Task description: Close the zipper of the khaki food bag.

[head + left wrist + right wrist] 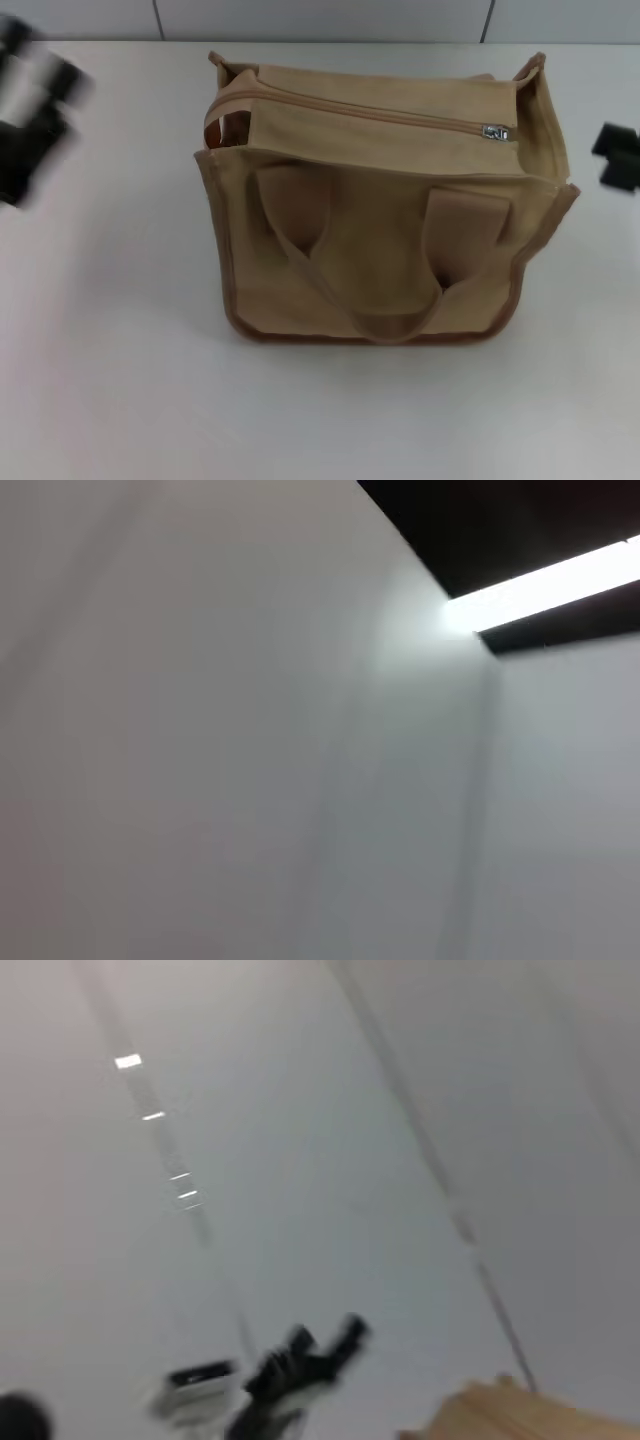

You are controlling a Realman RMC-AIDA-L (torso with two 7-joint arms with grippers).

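The khaki food bag stands upright in the middle of the white table, its wide handle hanging down the near side. The zipper runs along the top panel. Its silver pull tab sits at the bag's right end. A dark gap shows at the bag's left end. My left gripper is a blurred black shape far left of the bag, apart from it. My right gripper is at the right edge, just right of the bag and not touching it. A corner of the bag shows in the right wrist view.
The white table stretches around the bag on all sides, with a grey wall behind. The right wrist view shows the other arm's gripper far off. The left wrist view shows only a wall and a light strip.
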